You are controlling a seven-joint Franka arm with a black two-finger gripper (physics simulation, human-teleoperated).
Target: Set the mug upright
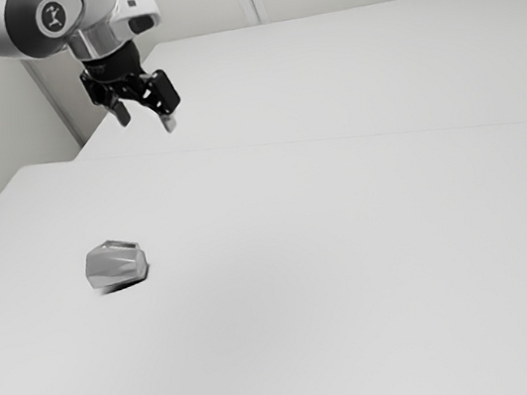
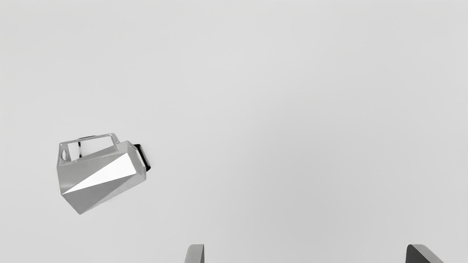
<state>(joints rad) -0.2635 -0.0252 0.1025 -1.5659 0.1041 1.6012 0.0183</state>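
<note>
My gripper [image 1: 145,122] hangs high over the far part of the table in the exterior view, its fingers apart with nothing between them. In the wrist view the two fingertips of the gripper [image 2: 305,254] stand wide apart. A grey faceted mug [image 1: 116,264] lies on its side on the table, toward the exterior view's left, well below the gripper and apart from it. In the wrist view the mug [image 2: 98,179] shows its angular handle along one side and a dark patch beside its narrower end. The inside of the mug is hidden.
The white table [image 1: 336,276] spreads under the arm and the mug. Beyond its far edge is another pale surface [image 1: 344,74], with light walls behind it. A dark-edged strip crosses the near corner at the exterior view's left.
</note>
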